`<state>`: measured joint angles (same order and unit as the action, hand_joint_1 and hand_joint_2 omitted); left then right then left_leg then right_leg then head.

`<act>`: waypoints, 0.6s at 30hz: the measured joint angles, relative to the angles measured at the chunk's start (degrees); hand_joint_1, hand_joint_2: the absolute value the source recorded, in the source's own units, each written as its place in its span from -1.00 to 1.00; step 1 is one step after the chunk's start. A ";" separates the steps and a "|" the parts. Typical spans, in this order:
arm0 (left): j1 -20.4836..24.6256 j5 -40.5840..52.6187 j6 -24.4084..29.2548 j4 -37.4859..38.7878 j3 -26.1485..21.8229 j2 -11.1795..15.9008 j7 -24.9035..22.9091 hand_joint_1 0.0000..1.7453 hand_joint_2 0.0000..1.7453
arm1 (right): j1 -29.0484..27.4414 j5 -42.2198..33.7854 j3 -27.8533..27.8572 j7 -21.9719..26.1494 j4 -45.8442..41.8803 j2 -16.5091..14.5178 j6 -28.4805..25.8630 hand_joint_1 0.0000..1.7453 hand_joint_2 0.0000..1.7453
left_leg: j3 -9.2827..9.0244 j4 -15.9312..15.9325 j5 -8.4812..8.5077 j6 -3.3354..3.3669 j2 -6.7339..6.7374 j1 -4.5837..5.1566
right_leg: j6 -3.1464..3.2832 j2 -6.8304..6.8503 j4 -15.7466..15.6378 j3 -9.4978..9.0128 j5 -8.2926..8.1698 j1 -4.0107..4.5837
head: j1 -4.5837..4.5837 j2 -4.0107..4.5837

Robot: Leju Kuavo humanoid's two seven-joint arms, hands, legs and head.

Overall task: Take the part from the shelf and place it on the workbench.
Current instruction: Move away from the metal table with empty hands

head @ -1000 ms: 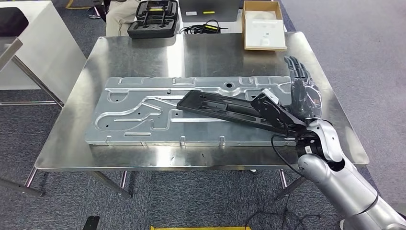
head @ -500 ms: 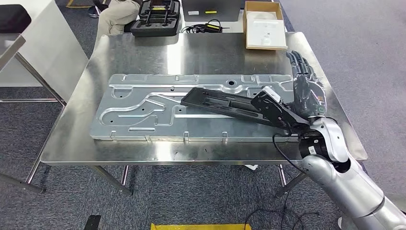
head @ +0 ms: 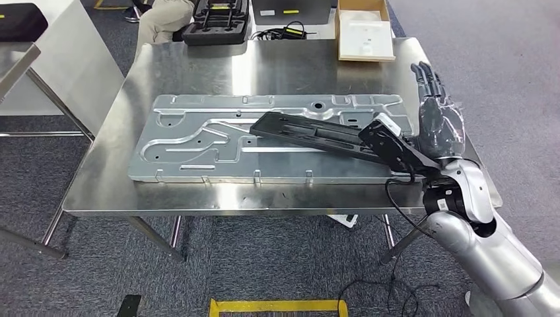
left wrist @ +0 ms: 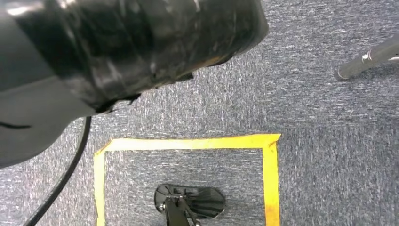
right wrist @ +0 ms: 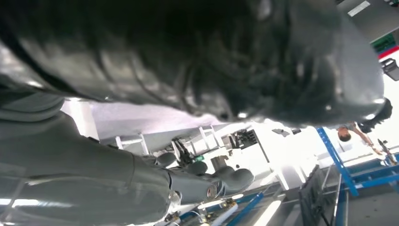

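Head view: the black part (head: 330, 137) lies slantwise across the grey panel (head: 198, 142) on the steel bench (head: 198, 72), its near end by the right hand (head: 439, 122), which stands flat and upright at the bench's right edge, fingers straight and holding nothing. Left wrist view: yellow tape (left wrist: 188, 143) frames blue carpet; whether the left hand is wide or closed cannot be told. Right wrist view: grey fingers (right wrist: 207, 181) stretch out before a bright hall.

no readable text, labels, brands, numbers or signs in any view
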<state>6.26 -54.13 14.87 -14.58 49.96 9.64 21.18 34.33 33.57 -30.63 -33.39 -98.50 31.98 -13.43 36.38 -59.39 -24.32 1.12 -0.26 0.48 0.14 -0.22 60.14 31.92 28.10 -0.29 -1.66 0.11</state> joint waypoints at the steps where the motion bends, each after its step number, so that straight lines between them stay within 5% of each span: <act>1: 0.07 0.01 0.03 0.00 0.00 0.07 -0.01 -1.00 -1.00 | 0.05 0.00 0.04 0.07 0.00 -0.01 -0.01 -1.00 -1.00 | 0.36 -0.56 -0.55 -0.35 -0.02 -0.08 | 0.42 0.06 -0.15 0.22 -0.34 -0.08 | -0.01 0.00; 5: 0.41 0.03 0.06 0.00 0.00 0.15 -0.02 -1.00 -1.00 | 0.25 0.00 0.05 0.14 0.02 -0.01 -0.03 -1.00 -1.00 | 4.36 -11.57 -8.44 -1.60 0.00 -0.55 | 1.48 0.20 -0.40 1.85 -1.78 -0.23 | -0.17 0.00; 7: 0.45 0.03 0.06 0.00 0.00 0.15 -0.03 -1.00 -1.00 | 0.22 0.00 0.05 0.14 0.02 -0.01 -0.03 -1.00 -1.00 | 4.78 -15.09 -9.58 -1.69 0.00 -0.64 | 1.47 0.18 -0.33 2.86 -2.46 -0.18 | -0.16 0.00; 8: 0.45 0.03 0.06 0.00 0.00 0.15 -0.04 -1.00 -1.00 | 0.21 0.00 0.05 0.14 0.02 -0.01 -0.03 -1.00 -1.00 | 3.48 -13.90 -8.69 -1.57 0.00 -0.61 | 1.44 0.17 -0.29 3.30 -2.78 -0.16 | -0.17 0.00; 12: 0.72 0.06 0.07 0.00 0.00 0.39 -0.02 -1.00 -1.00 | 0.27 0.00 0.15 0.15 0.02 -0.01 -0.03 -1.00 -1.00 | -5.66 0.33 -4.71 -0.27 -0.07 0.01 | 0.85 0.19 -0.36 4.02 -3.74 -0.14 | -0.13 0.00; 16: 0.93 0.21 0.07 0.00 0.00 0.45 -0.12 -1.00 -1.00 | 0.30 0.00 0.25 0.25 0.03 -0.01 -0.03 -1.00 -1.00 | -6.33 2.83 -3.40 0.67 0.08 0.17 | -0.47 0.23 -0.50 4.36 -4.39 -0.32 | -0.24 0.00; 18: 1.01 0.42 0.07 0.00 0.00 0.39 -0.49 -1.00 -1.00 | 0.36 0.00 0.38 0.30 0.07 0.00 -0.04 -1.00 -1.00 | -6.09 3.84 -2.18 1.32 0.38 -0.16 | -0.94 0.17 2.42 5.55 -1.64 -0.25 | -0.08 0.00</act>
<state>7.27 -53.71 14.94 -14.58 49.96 10.03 20.69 34.69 33.57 -30.25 -33.09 -98.43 31.98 -13.47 30.29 -55.55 -26.50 2.44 0.12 0.32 -0.79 -0.04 62.57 37.47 26.46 -0.53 -1.74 0.11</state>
